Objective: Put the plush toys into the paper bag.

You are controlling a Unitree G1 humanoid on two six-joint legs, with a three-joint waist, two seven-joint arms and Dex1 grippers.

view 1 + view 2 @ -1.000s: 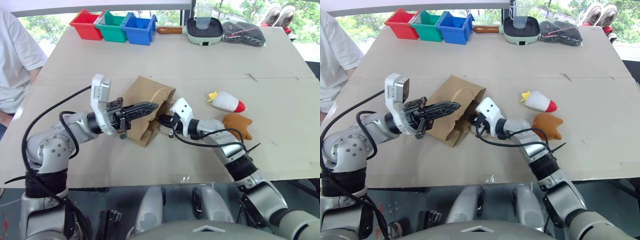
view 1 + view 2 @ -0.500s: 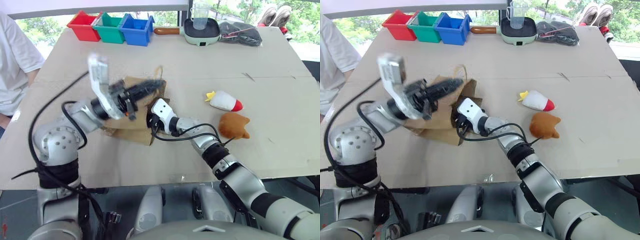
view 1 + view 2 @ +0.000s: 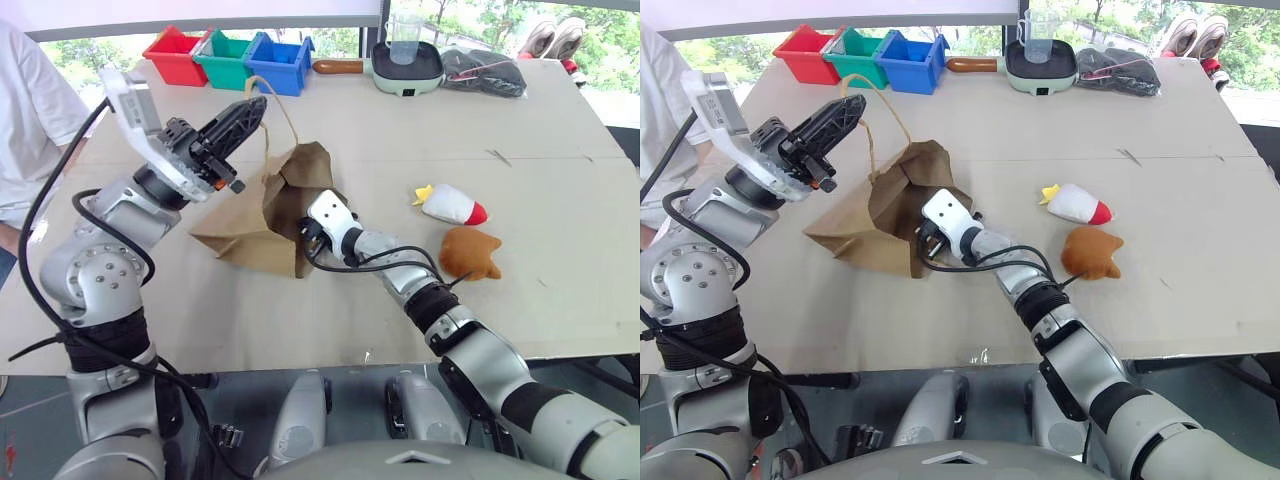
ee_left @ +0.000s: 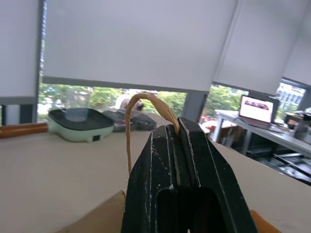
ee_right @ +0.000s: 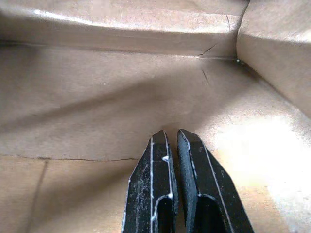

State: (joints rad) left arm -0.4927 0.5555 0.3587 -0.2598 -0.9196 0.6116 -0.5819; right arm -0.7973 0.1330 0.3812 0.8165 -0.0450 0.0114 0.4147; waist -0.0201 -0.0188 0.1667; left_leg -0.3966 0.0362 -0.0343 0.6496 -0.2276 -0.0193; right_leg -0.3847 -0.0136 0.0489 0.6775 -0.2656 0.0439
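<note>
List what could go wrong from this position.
1. The left gripper lifts the paper bag by one thin handle; it could slip or tear.
2. The right gripper, shut, is inside the bag's mouth; pushing further could crumple the paper.
3. The rocket toy and orange toy lie outside on the table; the bag may collapse once released.

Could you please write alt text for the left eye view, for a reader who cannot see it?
The left gripper, shut on a twisted tan loop handle, lifts one side of a brown kraft paper bag on a table. The right gripper reaches into the bag's mouth. A white rocket plush toy and a fuzzy orange-brown plush toy lie beside it.
</note>
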